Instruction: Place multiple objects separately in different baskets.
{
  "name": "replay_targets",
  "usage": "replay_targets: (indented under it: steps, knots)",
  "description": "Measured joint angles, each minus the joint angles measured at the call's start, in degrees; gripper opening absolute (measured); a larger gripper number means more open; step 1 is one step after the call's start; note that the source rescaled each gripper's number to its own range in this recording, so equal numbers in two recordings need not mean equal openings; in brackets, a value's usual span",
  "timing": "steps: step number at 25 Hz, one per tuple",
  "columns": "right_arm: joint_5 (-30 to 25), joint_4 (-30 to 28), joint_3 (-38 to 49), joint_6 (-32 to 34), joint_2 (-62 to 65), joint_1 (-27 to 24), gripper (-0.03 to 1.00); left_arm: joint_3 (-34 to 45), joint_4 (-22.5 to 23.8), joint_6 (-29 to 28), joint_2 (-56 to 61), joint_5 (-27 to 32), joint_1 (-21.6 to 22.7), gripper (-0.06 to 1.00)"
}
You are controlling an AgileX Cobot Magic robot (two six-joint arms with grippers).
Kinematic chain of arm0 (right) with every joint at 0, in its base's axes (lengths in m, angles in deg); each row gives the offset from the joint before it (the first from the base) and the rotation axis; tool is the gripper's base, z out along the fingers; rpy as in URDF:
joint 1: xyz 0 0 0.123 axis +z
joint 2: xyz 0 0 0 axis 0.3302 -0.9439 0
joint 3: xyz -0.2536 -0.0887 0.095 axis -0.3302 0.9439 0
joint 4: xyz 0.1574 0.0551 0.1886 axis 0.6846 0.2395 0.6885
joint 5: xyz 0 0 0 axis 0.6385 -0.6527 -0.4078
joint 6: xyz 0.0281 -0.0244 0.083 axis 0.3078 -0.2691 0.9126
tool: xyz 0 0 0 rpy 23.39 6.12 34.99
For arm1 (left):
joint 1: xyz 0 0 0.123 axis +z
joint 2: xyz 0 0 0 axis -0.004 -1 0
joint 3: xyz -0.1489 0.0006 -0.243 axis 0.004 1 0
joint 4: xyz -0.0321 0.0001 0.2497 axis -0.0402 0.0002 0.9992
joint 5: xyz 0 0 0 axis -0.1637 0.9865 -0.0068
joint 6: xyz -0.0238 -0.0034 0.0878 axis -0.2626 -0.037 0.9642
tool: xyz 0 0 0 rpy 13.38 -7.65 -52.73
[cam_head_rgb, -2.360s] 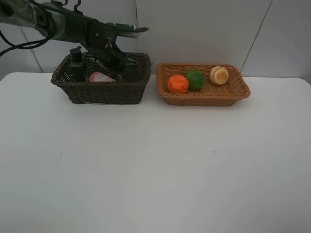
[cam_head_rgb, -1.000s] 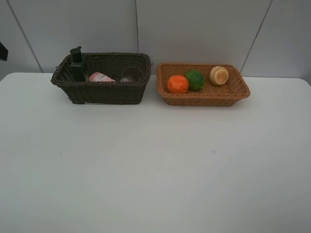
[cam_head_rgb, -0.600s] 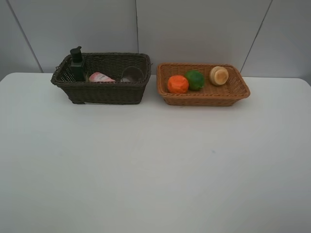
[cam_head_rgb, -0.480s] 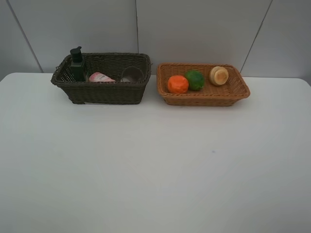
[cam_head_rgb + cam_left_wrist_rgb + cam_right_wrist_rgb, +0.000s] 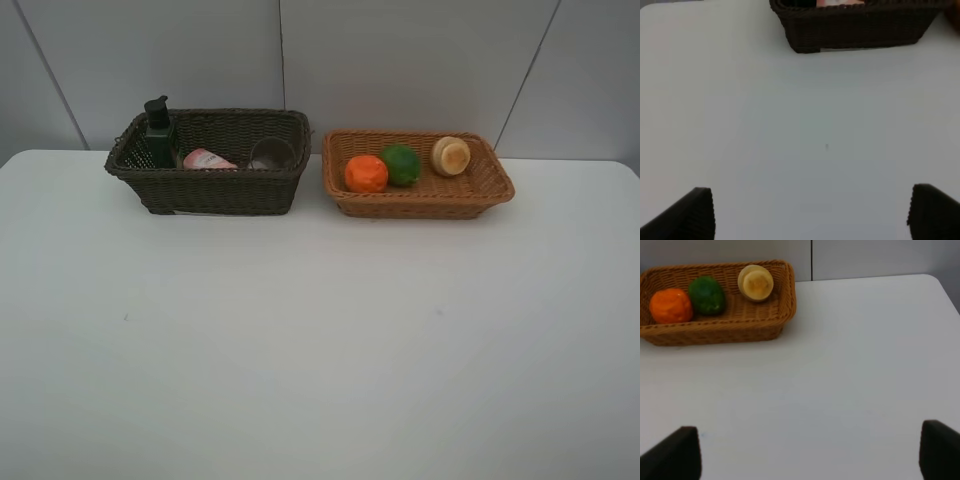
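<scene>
The dark brown basket [image 5: 205, 190] stands at the back left and holds the dark green square bottle [image 5: 158, 133], the pink squeeze bottle [image 5: 207, 159] and the mauve cup [image 5: 271, 153]. The light tan basket [image 5: 425, 198] at the back right holds the orange [image 5: 366, 173], the lime [image 5: 402, 164] and the peach-coloured fruit [image 5: 451, 155]. Neither arm shows in the exterior high view. My left gripper [image 5: 812, 212] is open and empty over bare table short of the dark basket [image 5: 855, 30]. My right gripper [image 5: 810, 452] is open and empty, apart from the tan basket [image 5: 715, 330].
The white table [image 5: 320, 330] spreads wide in front of both baskets. A grey panelled wall [image 5: 400, 60] stands right behind them. The table's right corner shows in the right wrist view [image 5: 940, 285].
The left arm, which reached over the dark basket 2.4 s ago, has drawn back out of the exterior high view. The mauve cup now sits in the dark basket. No object moved in the last second.
</scene>
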Motion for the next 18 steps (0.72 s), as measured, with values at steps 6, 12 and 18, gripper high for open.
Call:
replay_targets:
  steps: [6, 12, 18]
  knots:
    - [0.0, 0.0, 0.0, 0.0, 0.0, 0.0, 0.88, 3.25, -0.61, 0.0, 0.39, -3.8, 0.0, 1.0]
    - [0.0, 0.0, 0.0, 0.0, 0.0, 0.0, 0.88, 3.25, -0.23, 0.06, 0.39, -4.19, 0.0, 1.0]
    - [0.0, 0.0, 0.0, 0.0, 0.0, 0.0, 0.88, 3.25, 0.37, 0.12, 0.39, -4.23, 0.0, 1.0]
